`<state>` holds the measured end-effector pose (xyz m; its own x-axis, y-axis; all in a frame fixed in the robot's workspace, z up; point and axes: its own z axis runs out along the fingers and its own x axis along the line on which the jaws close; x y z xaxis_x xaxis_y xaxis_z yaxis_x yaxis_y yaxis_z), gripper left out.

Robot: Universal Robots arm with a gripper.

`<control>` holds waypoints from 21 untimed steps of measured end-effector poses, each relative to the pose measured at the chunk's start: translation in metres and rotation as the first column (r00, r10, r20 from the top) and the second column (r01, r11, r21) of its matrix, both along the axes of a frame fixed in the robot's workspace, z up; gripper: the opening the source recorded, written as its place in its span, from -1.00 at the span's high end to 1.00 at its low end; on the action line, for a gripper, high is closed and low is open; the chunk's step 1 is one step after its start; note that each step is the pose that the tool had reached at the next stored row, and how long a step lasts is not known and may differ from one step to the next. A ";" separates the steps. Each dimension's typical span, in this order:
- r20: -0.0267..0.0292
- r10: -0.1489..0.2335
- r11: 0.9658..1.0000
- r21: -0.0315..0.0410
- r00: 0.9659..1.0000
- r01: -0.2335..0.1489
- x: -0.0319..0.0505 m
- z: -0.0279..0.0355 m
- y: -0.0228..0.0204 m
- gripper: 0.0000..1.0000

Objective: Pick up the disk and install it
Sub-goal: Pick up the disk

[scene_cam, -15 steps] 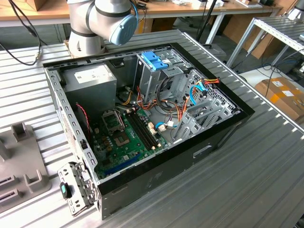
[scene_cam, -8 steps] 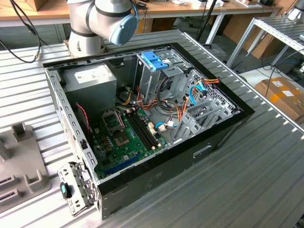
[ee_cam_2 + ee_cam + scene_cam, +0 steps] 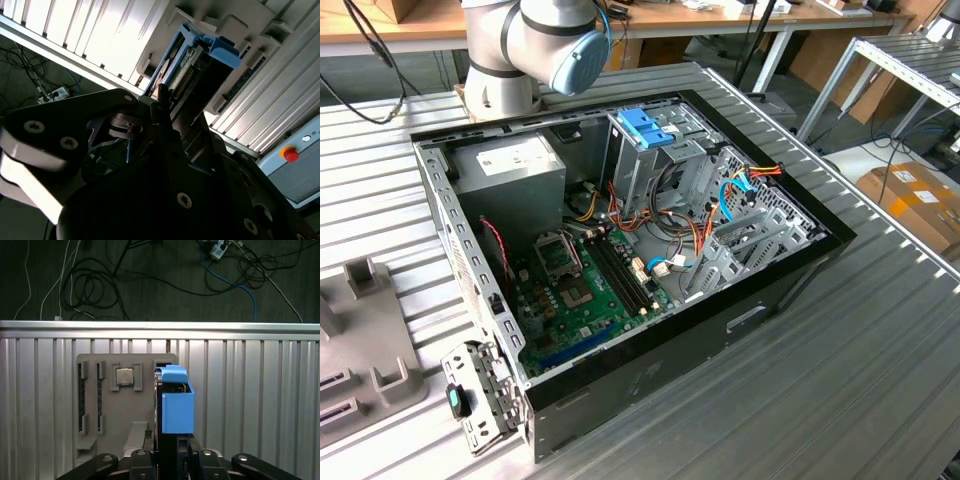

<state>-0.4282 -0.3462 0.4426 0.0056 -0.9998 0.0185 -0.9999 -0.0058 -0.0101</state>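
The tabletop [image 3: 880, 330] was ribbed bare metal with a dull brushed sheen. The flat dark disk [image 3: 177, 407] wore smooth, faintly glossy bright blue plastic rails. The gripper [image 3: 172, 446] was matt black with shiny screw heads. The grey holder tray [image 3: 125, 405] looked like matt plastic. The open computer case [image 3: 650, 380] was bare grey sheet metal inside and matt black outside, with a glossy green circuit board [image 3: 580, 300].

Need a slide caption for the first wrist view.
Gripper holds the disk on edge over the grey tray on the ribbed table.
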 end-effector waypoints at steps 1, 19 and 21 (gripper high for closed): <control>0.000 0.000 1.000 0.000 1.000 0.000 0.0000 0.0026 0.0000 0.30; 0.000 0.000 1.000 0.000 1.000 0.000 0.0000 0.0300 0.0000 0.30; 0.000 0.000 1.000 0.000 1.000 0.000 0.0000 0.0303 0.0000 0.30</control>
